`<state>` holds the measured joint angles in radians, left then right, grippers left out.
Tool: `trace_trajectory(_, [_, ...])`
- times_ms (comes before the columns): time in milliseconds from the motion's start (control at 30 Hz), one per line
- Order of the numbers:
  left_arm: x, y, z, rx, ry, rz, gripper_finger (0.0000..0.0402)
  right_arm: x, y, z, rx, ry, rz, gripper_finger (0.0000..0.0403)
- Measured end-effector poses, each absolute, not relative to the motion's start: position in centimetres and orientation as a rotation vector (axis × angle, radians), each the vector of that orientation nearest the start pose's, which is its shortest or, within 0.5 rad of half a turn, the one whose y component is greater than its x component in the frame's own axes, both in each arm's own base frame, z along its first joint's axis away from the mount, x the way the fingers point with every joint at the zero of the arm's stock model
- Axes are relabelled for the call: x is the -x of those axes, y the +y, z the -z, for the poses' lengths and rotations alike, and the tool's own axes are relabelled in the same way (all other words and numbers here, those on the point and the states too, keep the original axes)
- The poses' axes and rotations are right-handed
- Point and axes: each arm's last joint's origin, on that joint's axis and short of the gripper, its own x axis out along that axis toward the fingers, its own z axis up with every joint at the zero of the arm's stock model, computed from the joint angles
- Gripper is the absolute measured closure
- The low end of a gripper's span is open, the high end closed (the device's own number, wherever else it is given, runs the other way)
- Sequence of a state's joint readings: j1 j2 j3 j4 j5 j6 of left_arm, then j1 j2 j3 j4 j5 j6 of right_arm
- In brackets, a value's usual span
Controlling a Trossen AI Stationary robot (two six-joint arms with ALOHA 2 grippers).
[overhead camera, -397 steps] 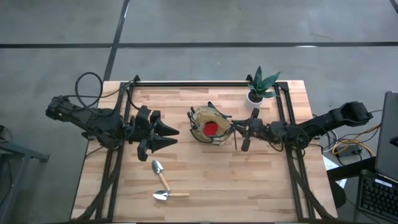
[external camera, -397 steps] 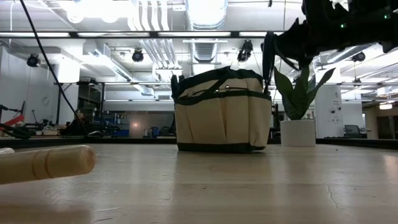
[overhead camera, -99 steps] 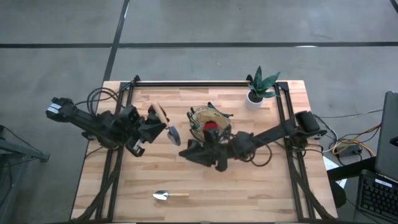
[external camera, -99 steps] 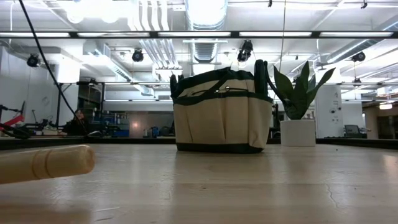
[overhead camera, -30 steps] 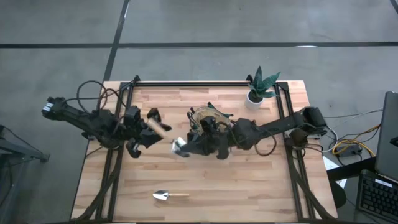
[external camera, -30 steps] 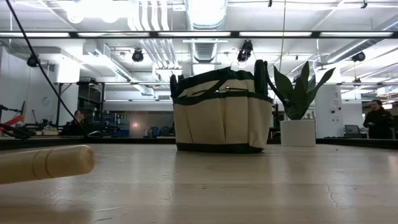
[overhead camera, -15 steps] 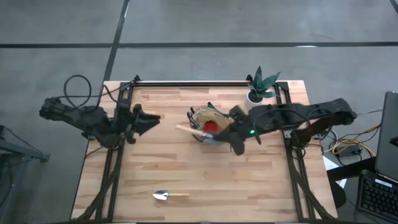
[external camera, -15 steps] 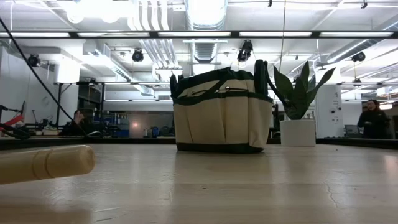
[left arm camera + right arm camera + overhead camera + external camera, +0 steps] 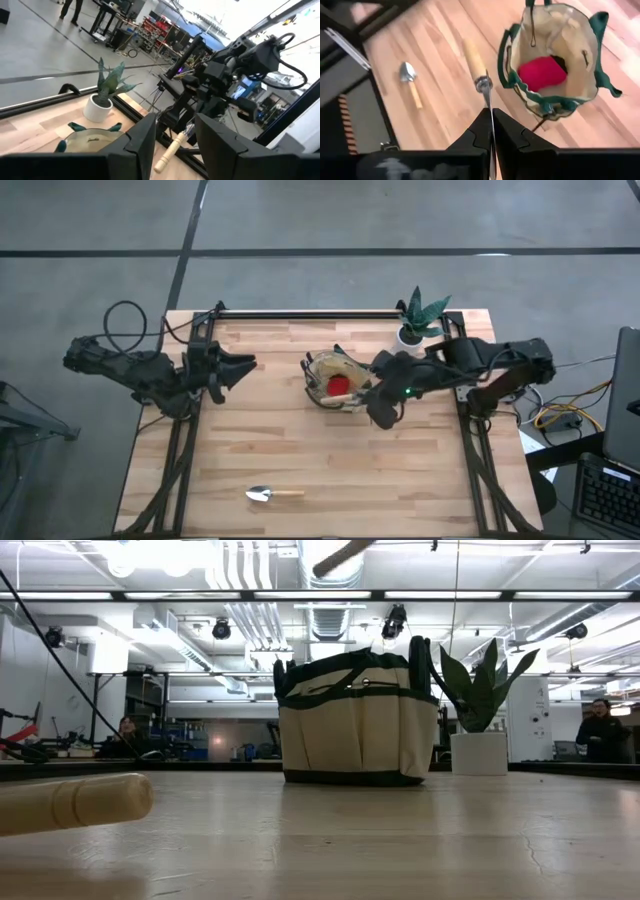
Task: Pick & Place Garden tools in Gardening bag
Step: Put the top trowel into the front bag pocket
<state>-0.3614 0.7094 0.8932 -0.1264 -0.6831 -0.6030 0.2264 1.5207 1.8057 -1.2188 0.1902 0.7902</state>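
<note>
The tan gardening bag (image 9: 338,380) with green trim stands upright on its base mid-table, with a red item (image 9: 542,72) inside. My right gripper (image 9: 382,408) is above the bag's right side, shut on a trowel; the trowel's wooden handle (image 9: 340,555) shows high above the bag. A second trowel (image 9: 272,494) lies flat near the table's near edge. My left gripper (image 9: 245,365) is open and empty, left of the bag. My right gripper pinches the trowel's metal blade (image 9: 489,102) between its two fingers, with the blade edge-on to its camera. The fingers point down from above. The trowel hangs below them, tilted, its wooden handle (image 9: 474,57) lowermost, clear of bag and table.
A green plant in a white pot (image 9: 415,322) stands at the far right, close behind my right arm. Black frame rails (image 9: 320,315) run along the table's far edge and sides. Bare wood lies between the bag and the second trowel. A person (image 9: 603,730) stands in the room beyond.
The trowel has passed from my left gripper to my right. My right gripper has carried it by the blade toward the table's right, over the bag, lifting it and tipping to point down. My left gripper has drawn back toward the far left.
</note>
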Motion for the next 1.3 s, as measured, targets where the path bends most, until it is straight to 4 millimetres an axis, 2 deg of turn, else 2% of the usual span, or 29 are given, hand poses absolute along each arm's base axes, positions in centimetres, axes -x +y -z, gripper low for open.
trace_trajectory(167, [-13.8, -3.2, -38.1, 0.603, -0.113, -0.307, 0.0259, -30.4, 6.4, -41.1, -0.515, 0.971, 0.377, 0.0395])
trace_trajectory(400, [-14.0, -3.4, -37.8, 0.594, -0.076, -0.281, 0.0259, -35.4, 7.3, -38.6, -0.396, 1.124, 0.494, 0.0395])
trace_trajectory(567, [-14.0, -3.5, -37.5, 0.579, -0.041, -0.253, 0.026, -38.4, 7.7, -37.4, -0.345, 1.102, 0.502, 0.0395])
trace_trajectory(700, [-14.1, -3.6, -37.4, 0.579, -0.018, -0.223, 0.0259, -38.8, 7.3, -36.6, -0.339, 1.129, 0.531, 0.0395])
trace_trajectory(1067, [-14.4, -3.8, -36.2, 0.579, 0.028, -0.21, 0.0259, -38.6, 6.7, -37.3, -0.15, 1.041, 0.628, 0.0395])
trace_trajectory(1300, [-14.5, -3.9, -36.1, 0.594, 0.035, -0.212, 0.0259, -38.9, 6.8, -36.9, -0.042, 1.046, 0.628, 0.0395])
